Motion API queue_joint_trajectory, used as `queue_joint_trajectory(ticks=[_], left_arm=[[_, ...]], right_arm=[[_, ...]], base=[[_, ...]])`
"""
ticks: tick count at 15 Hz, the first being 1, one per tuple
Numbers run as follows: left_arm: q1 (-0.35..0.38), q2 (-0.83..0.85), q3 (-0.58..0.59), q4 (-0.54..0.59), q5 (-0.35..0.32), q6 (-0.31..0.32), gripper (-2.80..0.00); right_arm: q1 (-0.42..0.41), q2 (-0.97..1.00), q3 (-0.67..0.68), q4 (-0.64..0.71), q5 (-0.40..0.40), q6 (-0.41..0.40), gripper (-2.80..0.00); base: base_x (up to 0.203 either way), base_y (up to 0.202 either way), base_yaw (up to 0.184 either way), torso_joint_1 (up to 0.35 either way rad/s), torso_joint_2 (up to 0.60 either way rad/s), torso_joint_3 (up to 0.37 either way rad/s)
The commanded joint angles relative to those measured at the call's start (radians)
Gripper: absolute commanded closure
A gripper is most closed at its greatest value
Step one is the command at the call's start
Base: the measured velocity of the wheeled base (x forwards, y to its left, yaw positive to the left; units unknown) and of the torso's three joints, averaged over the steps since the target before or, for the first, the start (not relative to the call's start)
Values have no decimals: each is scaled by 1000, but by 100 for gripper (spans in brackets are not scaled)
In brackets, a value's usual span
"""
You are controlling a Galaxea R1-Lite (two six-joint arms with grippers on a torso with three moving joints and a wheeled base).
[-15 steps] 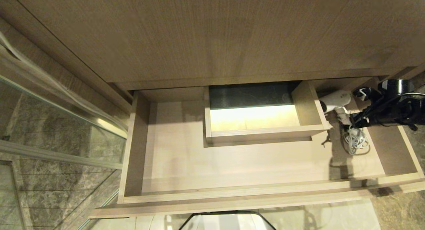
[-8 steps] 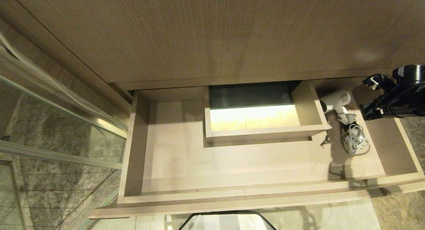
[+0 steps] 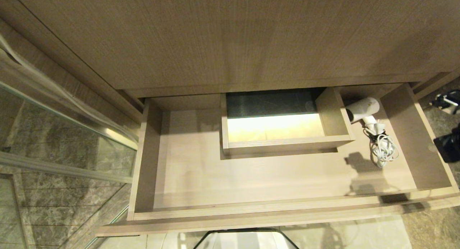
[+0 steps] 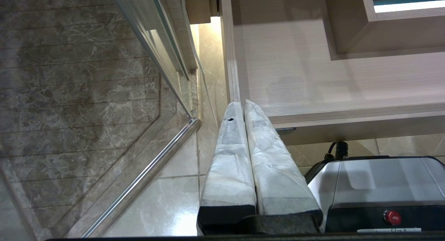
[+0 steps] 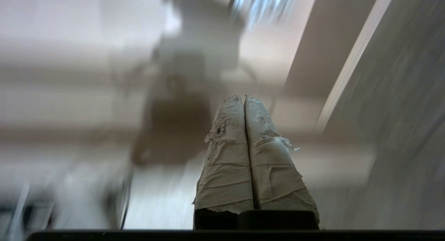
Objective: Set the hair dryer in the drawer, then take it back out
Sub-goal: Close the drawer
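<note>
Open drawer [image 3: 143,162] floor (boxed cut-out [image 3: 334,116] mid-back, hair dryer [image 3: 363,109] beside)

I see brown marble floor tiles [image 3: 54,206], a glass shower partition [image 3: 72,134], and the wood vanity panel [image 3: 233,37] above.

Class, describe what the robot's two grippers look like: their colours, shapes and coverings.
Each gripper, left gripper and right gripper, has two long tapered fingers wrapped in creased whitish tape on a black base. The right's wrapping is frayed; the left's has a small dark hole.
</note>
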Motion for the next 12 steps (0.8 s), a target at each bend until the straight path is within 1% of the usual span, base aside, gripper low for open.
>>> queue_joint_trajectory(ticks=[1,3,5,8,12], left_arm=[[0,0,0,0,0,0,0],[0,0,0,0,0,-1,0],[0,0,2,0,0,-1,0],[0,0,0,0,0,-1,0],[0,0,1,0,0,-1,0]], right_arm=[[-1,-220,163,184,-44,-14,0],[0,-293,336,278,-167,-14,0],[1,-292,447,292,-239,-12,0],[4,-163,482,199,-256,-11,0],[19,44,476,11,-259,-1,0]], base=[[0,0,0,0,0,0],[0,0,0,0,0,0],[0,0,0,0,0,0],[0,0,0,0,0,0],[0,0,0,0,0,0]])
